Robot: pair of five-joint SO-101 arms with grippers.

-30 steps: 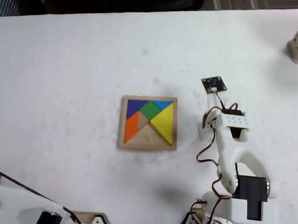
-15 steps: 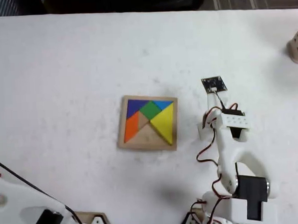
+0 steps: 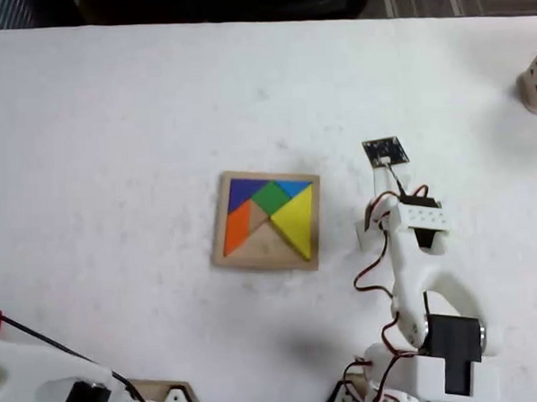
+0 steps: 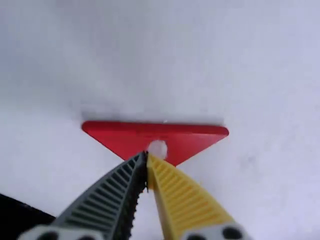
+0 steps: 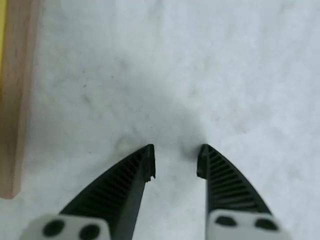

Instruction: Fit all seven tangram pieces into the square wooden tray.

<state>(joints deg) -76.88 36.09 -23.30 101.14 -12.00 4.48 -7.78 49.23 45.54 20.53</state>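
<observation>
Red triangle (image 4: 120,134) sits under the left hand (image 4: 146,157).

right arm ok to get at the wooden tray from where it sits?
Probably yes. The right gripper is open over bare table, close beside the wooden tray, and nothing lies between them.

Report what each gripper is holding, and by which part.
The left gripper is shut above the red triangle and holds nothing. The right gripper is open above the white table and holds nothing.
</observation>
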